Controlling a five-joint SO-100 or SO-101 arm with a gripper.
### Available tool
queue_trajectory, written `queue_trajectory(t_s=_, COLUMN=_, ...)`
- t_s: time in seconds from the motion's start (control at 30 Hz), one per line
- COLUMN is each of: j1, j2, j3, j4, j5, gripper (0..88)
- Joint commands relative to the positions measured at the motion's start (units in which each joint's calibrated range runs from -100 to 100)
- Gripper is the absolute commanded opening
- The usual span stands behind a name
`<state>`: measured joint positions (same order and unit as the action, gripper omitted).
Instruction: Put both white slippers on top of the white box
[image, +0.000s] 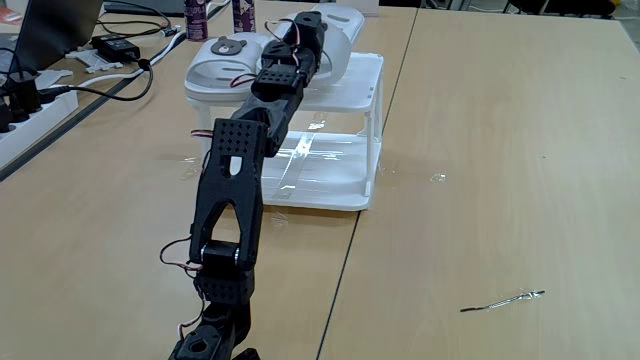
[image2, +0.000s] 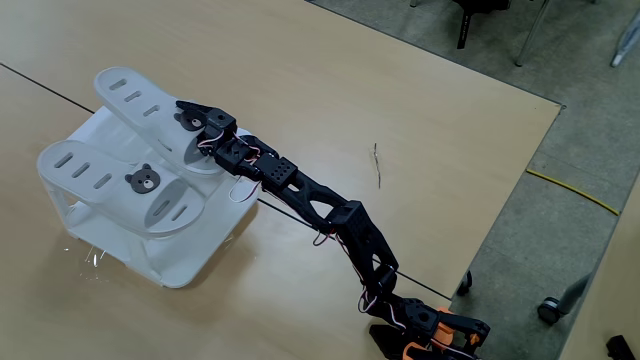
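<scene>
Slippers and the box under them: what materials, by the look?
Slippers: likely soft moulded rubber or foam, matte pale grey-white, thick rounded edges, oval slots. Box: seems rigid plastic, opaque white top, glossy clear sides that show glare and the table through them.

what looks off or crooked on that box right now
The near slipper lies on the box and the far one is still held by the gripper, but neither sits squarely: the near slipper and the far slipper poke their heels past the box's edge in the fixed view from above. The gripper is at the far slipper's strap. Nothing looks spilled or broken.
</scene>
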<state>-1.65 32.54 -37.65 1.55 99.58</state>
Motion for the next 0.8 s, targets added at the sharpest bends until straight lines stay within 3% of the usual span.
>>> queue_trajectory(t_s=0.0, j1=-0.1, j2=-2.7, j3=1.3, j4=-0.2, j5=0.4, gripper=0.7)
queue_trajectory(t_s=0.33, j1=-0.2, j2=-2.7, j3=3.6, j4=-0.3, j5=0.4, gripper=0.9)
queue_trajectory(t_s=0.5, j1=-0.2, j2=-2.8, j3=3.6, j4=-0.3, j5=0.4, gripper=18.0)
queue_trajectory(t_s=0.77, j1=-0.2, j2=-3.5, j3=3.6, j4=-0.1, j5=0.4, gripper=19.6)
